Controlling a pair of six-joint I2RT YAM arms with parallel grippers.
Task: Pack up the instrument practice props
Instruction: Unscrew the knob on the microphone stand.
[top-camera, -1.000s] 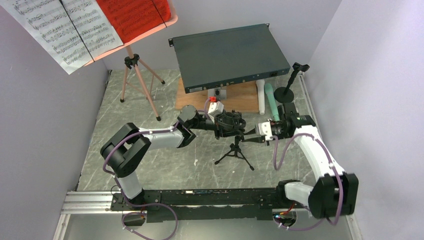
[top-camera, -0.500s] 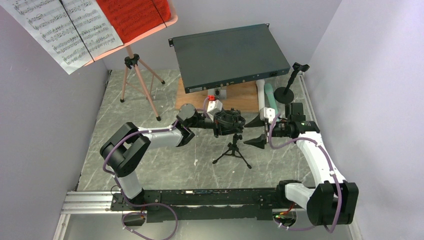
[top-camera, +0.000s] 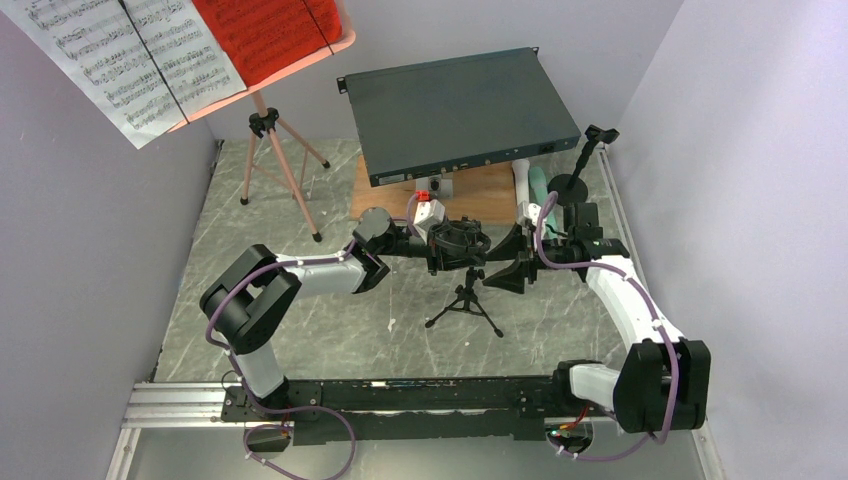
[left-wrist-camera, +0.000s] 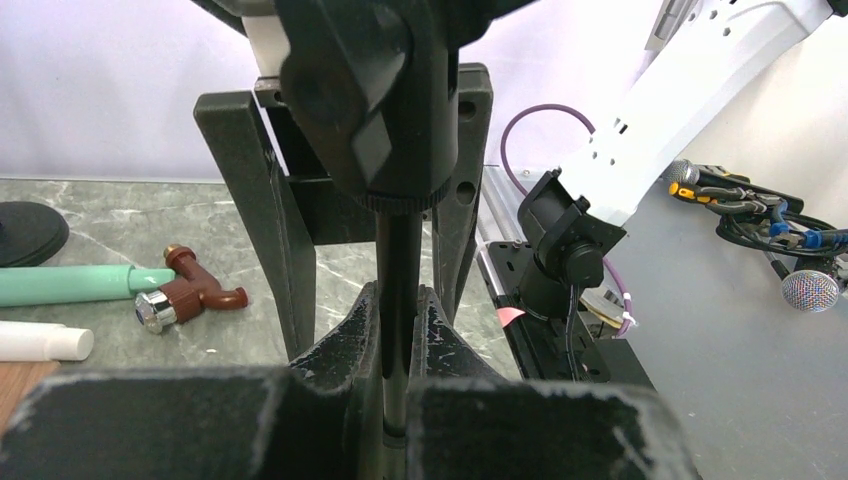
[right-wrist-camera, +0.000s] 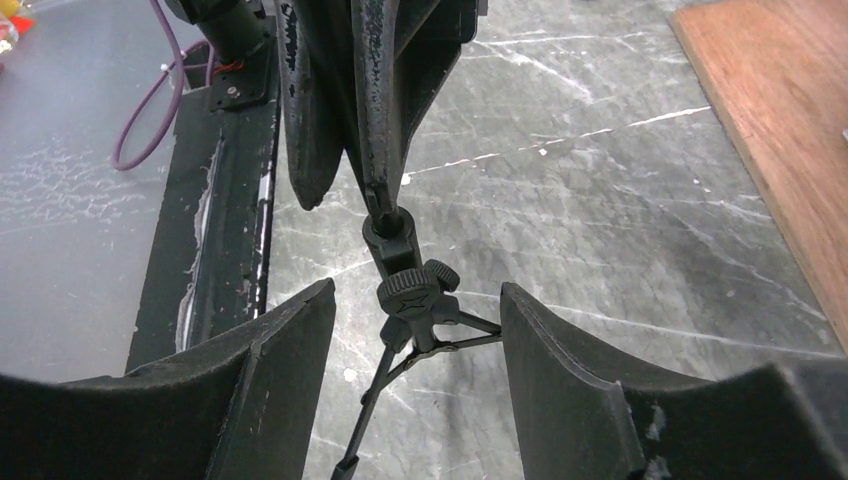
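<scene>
Left fingers (left-wrist-camera: 350, 335) clamped tight on the thin shaft of the small black tripod stand (top-camera: 466, 298), stand upright. Right fingers (right-wrist-camera: 270, 370) wide apart near its head, touching nothing.

Bright, even, diffuse light; shadows faint. Overhead view sharp; wrist views blur nearest fingers (left-wrist-camera: 150, 420).

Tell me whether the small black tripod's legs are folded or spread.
Spread: the black tripod is held with its legs splayed above the marble tabletop, clear from overhead.
</scene>
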